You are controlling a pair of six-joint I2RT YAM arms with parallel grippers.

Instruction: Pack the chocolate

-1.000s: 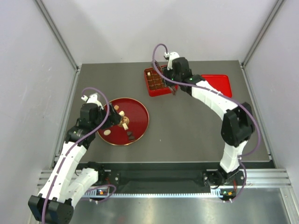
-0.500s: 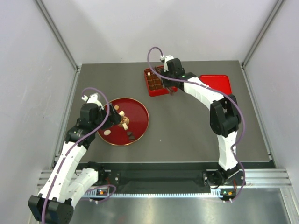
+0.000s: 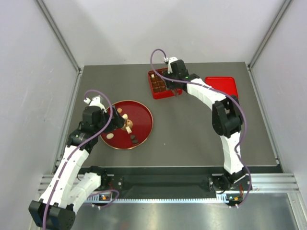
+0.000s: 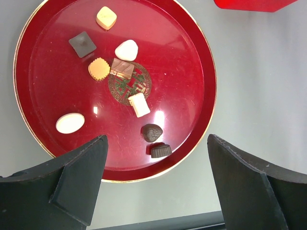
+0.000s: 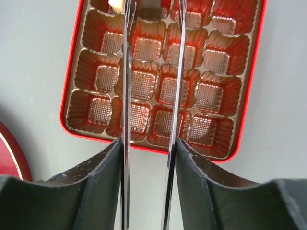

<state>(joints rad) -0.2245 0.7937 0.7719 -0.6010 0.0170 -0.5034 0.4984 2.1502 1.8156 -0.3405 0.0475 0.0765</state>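
The left arm (image 3: 72, 158) was pictured folded at the elbow, the left gripper (image 4: 157, 143) pointed downward with its broad black fingers (image 4: 76, 177) spread wide. The right arm (image 3: 229, 143) was stretched far forward and swung inward, the right gripper (image 5: 153, 14) aimed down, its long thin metal fingers (image 5: 126, 96) set narrowly apart.

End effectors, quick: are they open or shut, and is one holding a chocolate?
Left end effector: wide open, empty, above the plate.
Right end effector: partly open, empty, above the tray.
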